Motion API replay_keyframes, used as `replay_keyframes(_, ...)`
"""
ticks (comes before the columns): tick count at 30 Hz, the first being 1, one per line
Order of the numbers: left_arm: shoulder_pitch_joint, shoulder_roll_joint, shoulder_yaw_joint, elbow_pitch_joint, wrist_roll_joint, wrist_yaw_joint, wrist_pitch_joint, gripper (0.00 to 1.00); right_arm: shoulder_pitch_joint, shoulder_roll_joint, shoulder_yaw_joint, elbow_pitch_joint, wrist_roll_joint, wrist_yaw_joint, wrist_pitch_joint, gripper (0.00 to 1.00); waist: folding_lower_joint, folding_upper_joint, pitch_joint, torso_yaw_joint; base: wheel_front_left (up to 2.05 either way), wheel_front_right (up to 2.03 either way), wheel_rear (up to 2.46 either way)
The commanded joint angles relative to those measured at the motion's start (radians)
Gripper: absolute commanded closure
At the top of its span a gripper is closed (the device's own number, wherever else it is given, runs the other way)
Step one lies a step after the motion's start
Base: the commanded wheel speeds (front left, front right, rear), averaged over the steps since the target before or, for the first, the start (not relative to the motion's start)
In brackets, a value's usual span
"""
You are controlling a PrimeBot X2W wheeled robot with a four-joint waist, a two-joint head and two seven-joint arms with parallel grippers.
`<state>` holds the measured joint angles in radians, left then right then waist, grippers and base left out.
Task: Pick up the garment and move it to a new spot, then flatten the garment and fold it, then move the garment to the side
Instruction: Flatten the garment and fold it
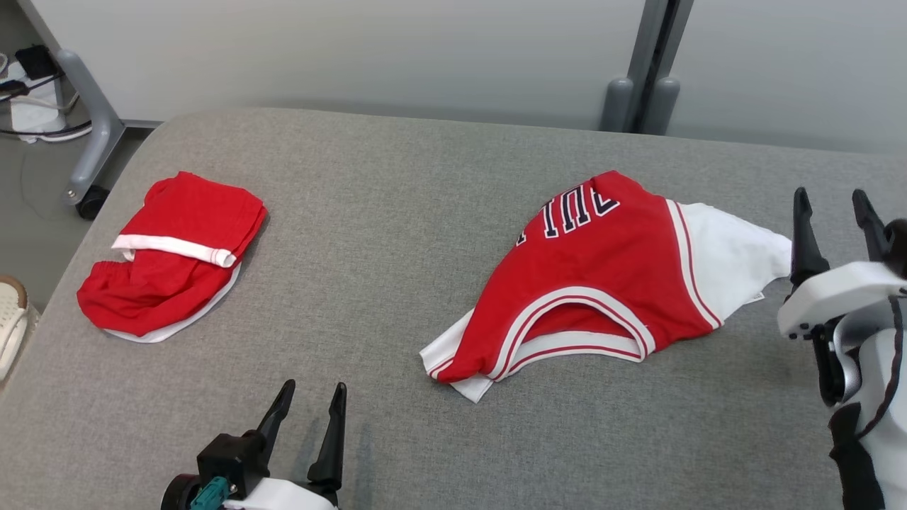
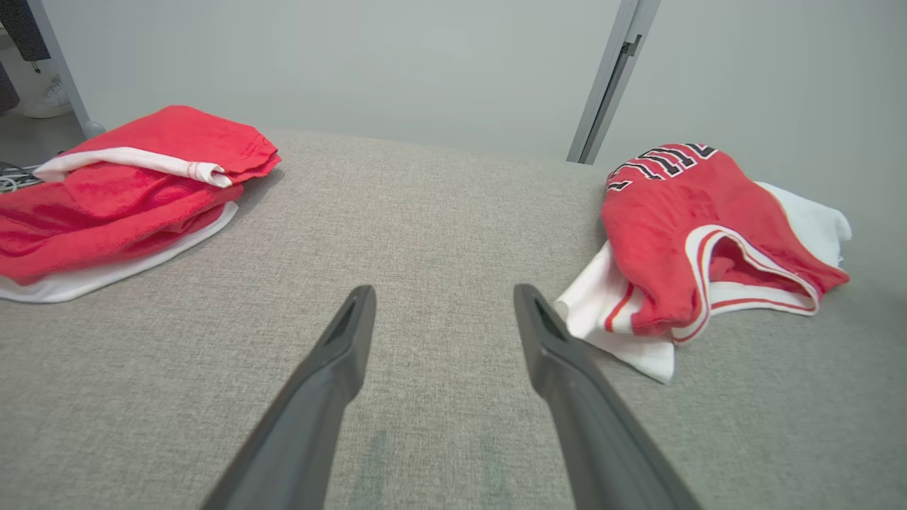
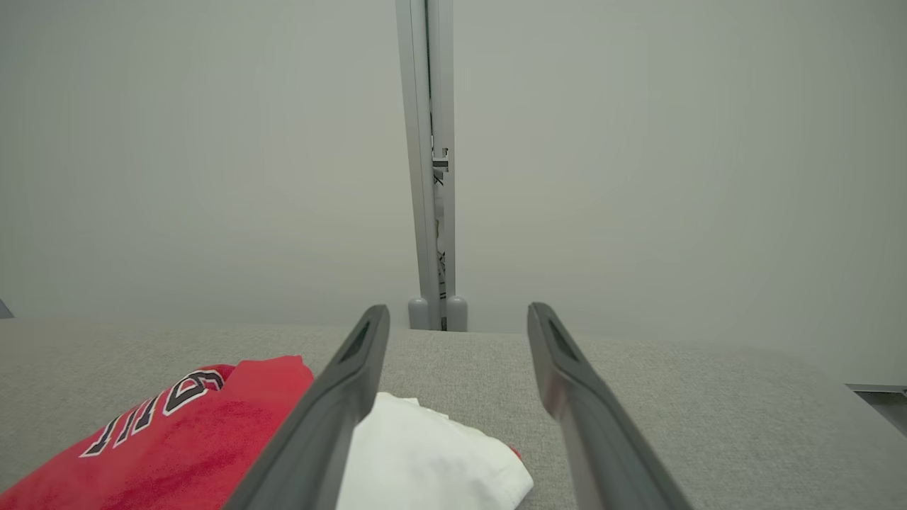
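A red jersey (image 1: 602,269) with white trim and dark lettering lies crumpled on the grey padded table (image 1: 397,212), right of centre, its white side panel pointing right. My right gripper (image 1: 830,195) hovers open just beyond that white edge, holding nothing. In the right wrist view the right gripper (image 3: 457,309) has its fingers spread above the jersey (image 3: 212,425), which lies low and to the left. My left gripper (image 1: 315,386) stands open near the front edge, empty. From the left wrist, the left gripper (image 2: 443,290) points between the jersey (image 2: 680,227) and a folded red garment (image 2: 120,191).
The folded red and white garment (image 1: 170,255) rests at the table's far left. A wheeled stand leg (image 1: 92,142) and a shoe (image 1: 10,312) are on the floor past the left edge. A grey post (image 1: 641,92) rises behind the table.
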<state>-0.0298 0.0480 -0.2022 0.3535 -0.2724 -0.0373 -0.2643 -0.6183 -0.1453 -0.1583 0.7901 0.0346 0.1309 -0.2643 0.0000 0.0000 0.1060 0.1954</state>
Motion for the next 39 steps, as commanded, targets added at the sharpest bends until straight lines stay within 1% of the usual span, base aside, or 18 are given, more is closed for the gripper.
replay_keyframes(1, -0.002, 0.004, 0.009, 0.002, 0.009, -0.002, 0.000, 0.00, 0.032, 0.010, -0.010, -0.021, -0.003, 0.000, 0.000, 0.00, 0.0000, 0.0000, -0.014, -0.017, 0.00, 0.00, 0.00)
replay_keyframes(6, 0.021, 0.004, 0.019, 0.005, 0.016, -0.005, 0.000, 0.00, 0.160, 0.050, 0.009, -0.103, 0.012, 0.000, 0.000, 0.00, 0.0000, 0.0000, -0.048, -0.053, 0.00, 0.00, 0.00)
replay_keyframes(11, 0.031, 0.004, 0.021, 0.004, 0.016, -0.009, 0.000, 0.00, 0.272, 0.082, 0.085, -0.161, 0.046, 0.000, 0.000, 0.00, 0.0000, 0.0000, -0.072, -0.071, 0.00, 0.00, 0.00)
replay_keyframes(15, 0.033, 0.004, 0.013, 0.006, 0.014, -0.014, 0.000, 0.00, 0.331, 0.091, 0.184, -0.198, 0.075, 0.000, 0.000, 0.00, 0.0000, 0.0000, -0.078, -0.064, 0.00, 0.00, 0.00)
replay_keyframes(22, 0.038, 0.005, 0.008, 0.004, 0.006, -0.006, 0.000, 0.00, 0.352, 0.091, 0.422, -0.237, 0.163, 0.000, 0.000, 0.00, 0.0000, 0.0000, -0.065, -0.016, 0.00, 0.00, 0.00)
replay_keyframes(25, 0.040, 0.004, 0.009, 0.009, 0.003, -0.006, 0.000, 0.00, 0.336, 0.091, 0.521, -0.223, 0.207, 0.000, 0.000, 0.00, 0.0000, 0.0000, -0.059, 0.006, 0.00, 0.00, 0.00)
replay_keyframes(30, 0.028, 0.004, 0.000, 0.010, -0.003, -0.005, 0.000, 0.00, 0.300, 0.091, 0.640, -0.168, 0.270, 0.000, 0.000, 0.00, 0.0000, 0.0000, -0.041, 0.046, 0.00, 0.00, 0.00)
replay_keyframes(33, 0.016, 0.004, -0.007, 0.006, -0.012, -0.005, 0.000, 0.00, 0.268, 0.091, 0.684, -0.115, 0.301, 0.000, 0.000, 0.00, 0.0000, 0.0000, -0.024, 0.070, 0.00, 0.00, 0.00)
replay_keyframes(34, 0.016, 0.004, -0.007, 0.006, -0.012, -0.005, 0.000, 0.00, 0.268, 0.091, 0.684, -0.115, 0.301, 0.000, 0.000, 0.00, 0.0000, 0.0000, -0.024, 0.070, 0.00, 0.00, 0.00)
replay_keyframes(39, 0.009, 0.004, -0.016, -0.001, -0.020, 0.001, 0.000, 0.00, 0.225, 0.091, 0.707, -0.023, 0.324, 0.000, 0.000, 0.00, 0.0000, 0.0000, 0.005, 0.103, 0.00, 0.00, 0.00)
